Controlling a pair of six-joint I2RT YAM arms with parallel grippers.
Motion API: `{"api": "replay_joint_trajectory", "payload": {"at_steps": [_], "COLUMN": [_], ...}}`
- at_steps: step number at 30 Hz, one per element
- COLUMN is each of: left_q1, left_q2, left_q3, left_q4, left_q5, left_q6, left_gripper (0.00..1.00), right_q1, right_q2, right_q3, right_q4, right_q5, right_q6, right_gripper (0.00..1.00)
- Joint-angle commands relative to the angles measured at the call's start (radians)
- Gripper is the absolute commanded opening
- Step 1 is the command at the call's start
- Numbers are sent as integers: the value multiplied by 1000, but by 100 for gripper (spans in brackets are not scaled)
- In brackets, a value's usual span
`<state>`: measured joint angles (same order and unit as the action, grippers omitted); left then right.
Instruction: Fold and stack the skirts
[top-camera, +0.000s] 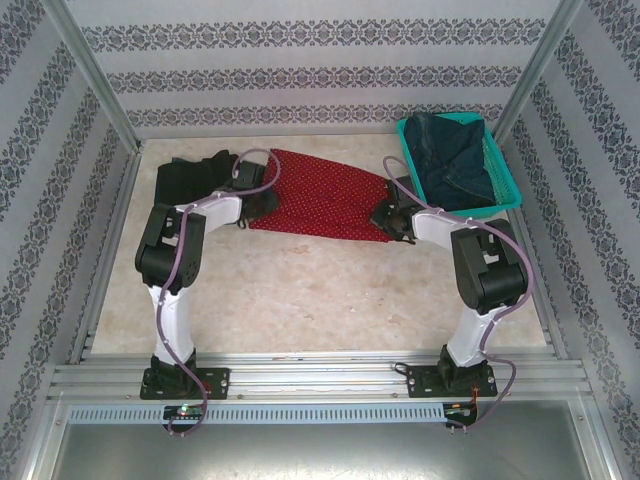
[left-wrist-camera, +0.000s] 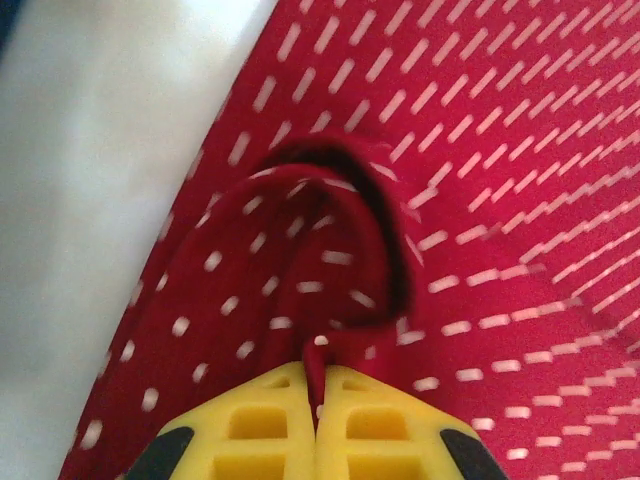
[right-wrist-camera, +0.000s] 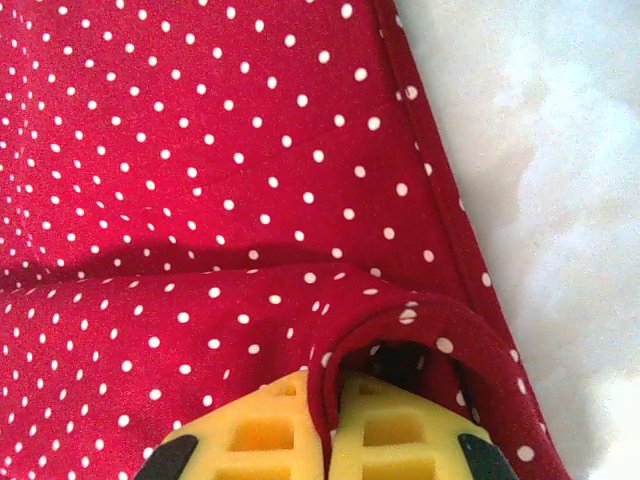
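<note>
At opposite ends, left end effector (left-wrist-camera: 318, 375) and right end effector (right-wrist-camera: 328, 388) pinch red skirt (top-camera: 320, 195).

No readable text, labels or numbers

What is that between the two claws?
The red skirt spans the whole gap, as the top view shows. The left gripper and right gripper each pinch one end of it.

Pale, perhaps marbled tabletop (top-camera: 330, 300) inside aluminium frame (top-camera: 300, 372), walls (top-camera: 300, 75) with grey ornamental bands
</note>
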<state>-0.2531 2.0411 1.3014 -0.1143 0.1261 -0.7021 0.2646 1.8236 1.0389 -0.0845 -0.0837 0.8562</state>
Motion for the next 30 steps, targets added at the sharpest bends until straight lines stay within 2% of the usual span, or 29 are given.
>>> {"api": "replay_joint_trajectory", "payload": {"at_steps": [1,6,10,17,20,22,27,30], "left_q1": [5,0,-4,-5,-6,-6,-6,-5], "left_q2": [-107,-305,-474,-846,-972,-989,-873,-815], "left_q3": [-157,-363,-494,-707,-654,-563,-318,-239], "left_q4": [41,75,11,-107,-213,-277,-344,-303], "left_q5": [59,77,37,9,-27,-42,-20,-17], "left_q6": [-104,-184,-222,-387,-387,-348,-217,-174], "left_gripper": [0,0,0,0,0,0,0,0], "right_q1": [13,18,24,46,46,42,32,13], "right_q2": [-48,-136,-240,-462,-540,-563,-587,-597], "right_q3": [-46,-131,-224,-354,-348,-323,-285,-279], "right_q4": [-36,-89,-135,-233,-234,-233,-189,-142], "right_q5": [-36,-61,-77,-117,-131,-143,-128,-116], "right_q6": [-35,-62,-58,-1,17,34,77,92], "right_gripper": [0,0,0,0,0,0,0,0]}}
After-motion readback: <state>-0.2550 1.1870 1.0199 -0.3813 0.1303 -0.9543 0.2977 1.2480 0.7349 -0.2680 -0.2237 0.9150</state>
